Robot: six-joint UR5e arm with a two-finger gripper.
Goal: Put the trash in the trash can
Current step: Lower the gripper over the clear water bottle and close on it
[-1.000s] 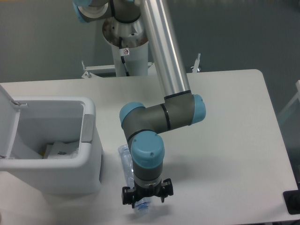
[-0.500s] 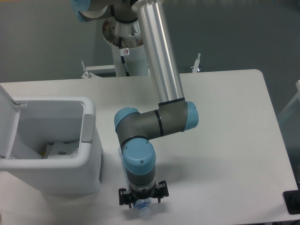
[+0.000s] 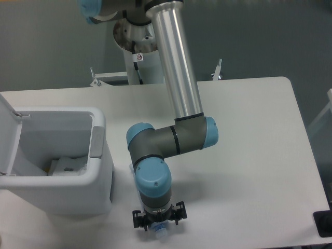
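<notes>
The clear plastic bottle lies on the table right of the trash can. Only its blue-tinted end shows, under the gripper, and a strip of its body left of the wrist. The gripper points straight down over the bottle, and its fingers show on both sides below the wrist, spread wide open. The trash can is a pale grey-white bin at the left with its flap lid swung open. The white wrinkly wrapper lies inside the can at the bottom.
The arm's silver tube slants from the base at the back down to the elbow. A dark object sits at the table's right front edge. The table's front edge is close below the gripper.
The wrist and gripper dropped lower over the bottle. Most of the bottle's body, seen earlier beside the wrist, is now covered by the arm.
</notes>
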